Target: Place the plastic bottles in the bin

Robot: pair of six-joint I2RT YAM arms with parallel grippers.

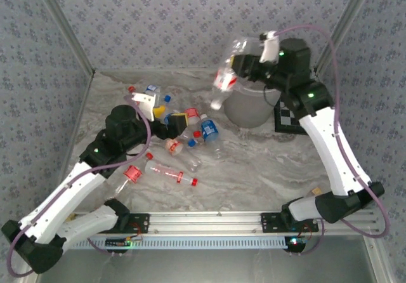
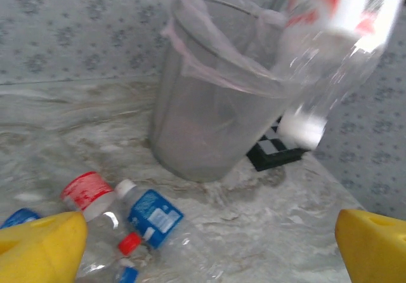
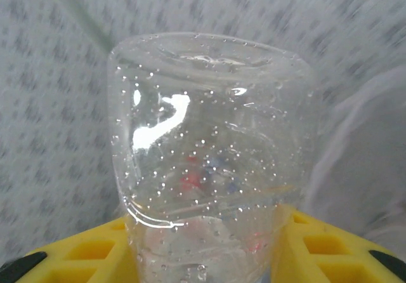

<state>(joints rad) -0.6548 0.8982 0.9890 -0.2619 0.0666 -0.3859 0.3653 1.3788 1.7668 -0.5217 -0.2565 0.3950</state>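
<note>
Close to the arm bases, the table (image 1: 254,175) is showing a smooth top with grey and white swirls like marble. A bit further in, many plastic bottles (image 1: 170,171) are lying on their sides in a loose heap on the left half of the table. They are small, clear and crinkly, with round red, blue or white caps. One blue-label bottle (image 1: 209,129) is lying at the right end of the heap, near the bin. The left tool (image 2: 206,242) is hanging high over that heap with its chunky yellow fingers (image 2: 41,248) spread wide, gripping nothing.

Further back, the bin (image 1: 250,108) is standing upright on the table. It is round, grey and see-through, narrower at the bottom, with a thin bag folded over its rim. A flat black-and-white checkerboard (image 1: 288,115) is lying just to its right. Up in the air by the bin's rim, the right tool (image 3: 203,257) is pinching a clear bottle (image 3: 209,156) between its yellow fingers. That bottle is tilting cap-down, with a red label and tiny drops dotting its wall.
</note>
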